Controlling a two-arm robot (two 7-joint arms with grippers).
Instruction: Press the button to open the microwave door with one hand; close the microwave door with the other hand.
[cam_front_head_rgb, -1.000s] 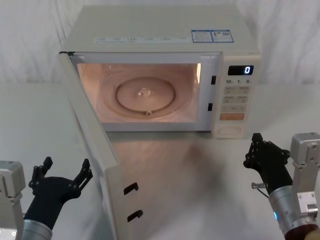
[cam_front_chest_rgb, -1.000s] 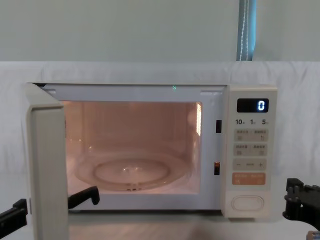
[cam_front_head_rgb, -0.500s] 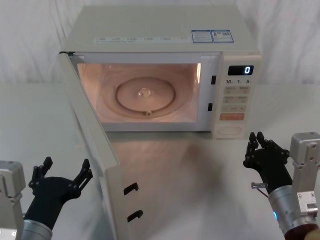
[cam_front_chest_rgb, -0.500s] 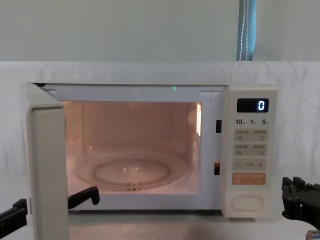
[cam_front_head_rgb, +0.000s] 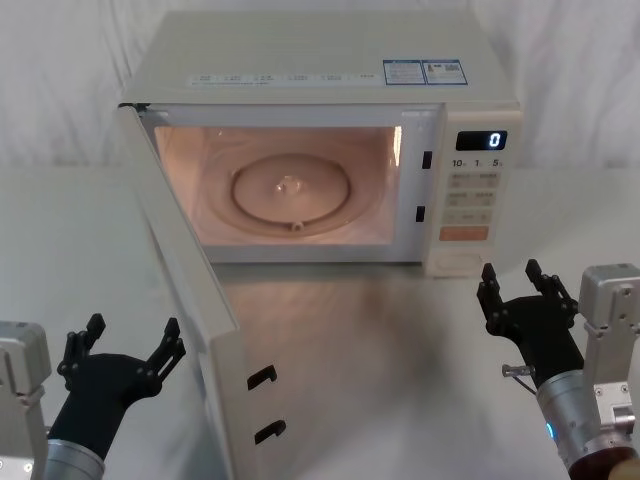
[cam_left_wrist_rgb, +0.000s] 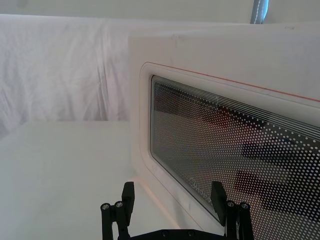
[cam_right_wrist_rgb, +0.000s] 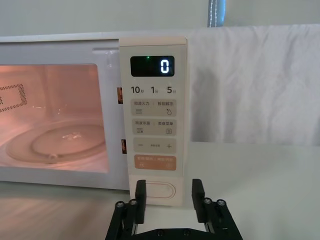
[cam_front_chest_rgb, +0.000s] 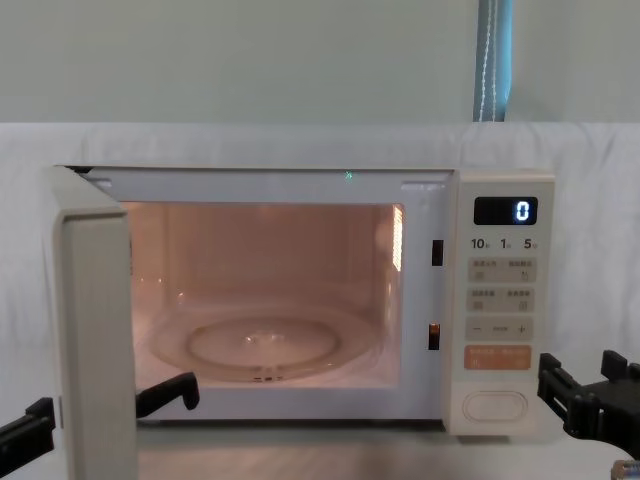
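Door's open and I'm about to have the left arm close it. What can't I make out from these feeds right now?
- Left gripper: in the chest view the frame cuts off all but its tip, so its gap from the door's outer face is unclear.
- Door's bottom edge: cut off by the frame in head and chest views.
- The keypad labels are too small to read.
- Right gripper, open, near the button: contact cannot be judged.
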